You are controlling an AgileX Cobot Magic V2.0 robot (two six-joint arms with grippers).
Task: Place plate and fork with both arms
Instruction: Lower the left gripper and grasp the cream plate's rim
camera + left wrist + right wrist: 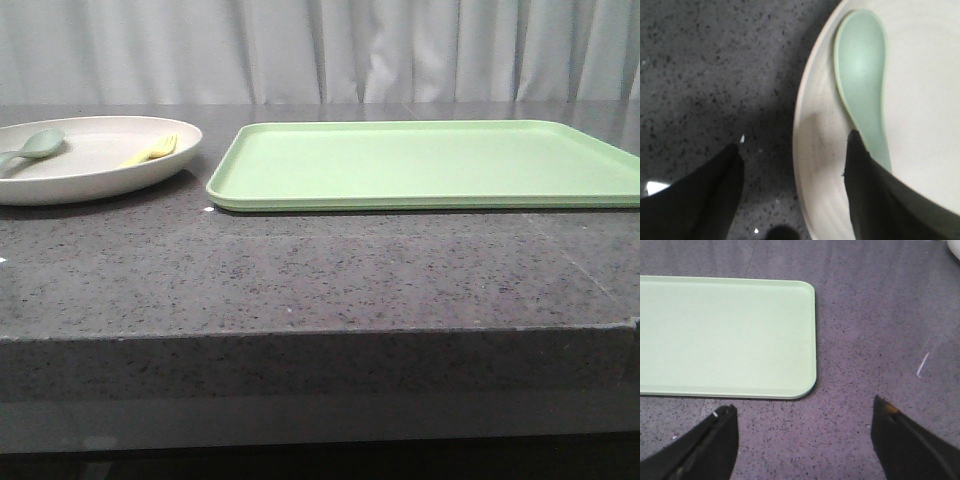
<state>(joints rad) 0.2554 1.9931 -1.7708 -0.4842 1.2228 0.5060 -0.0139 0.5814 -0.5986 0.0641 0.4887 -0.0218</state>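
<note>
Front view: the plate (85, 160) sat at the upper left of the frame on the dark speckled desk (320, 270). It was a wide, shallow, round dish, cream-white and matte, with a low raised rim. Inside it, right of centre, lay the fork (152, 151), small, pale yellow, with short tines and much shorter than the plate's width. A pale green spoon (30, 148) rested at the plate's left side. A large light green tray (430, 165) filled the upper right of the frame, just beside the plate but not touching it.

My left tool (795, 170) was open. One dark finger showed at lower left of the wrist frame over bare desk, the other at lower right over the plate's inner surface, so the rim ran between them. I could not tell whether either finger touched. The spoon's bowl sat at upper centre, its handle passing behind the finger.

My right tool (805, 420) was open too, holding nothing, above bare desk near a rounded tray corner.
</note>
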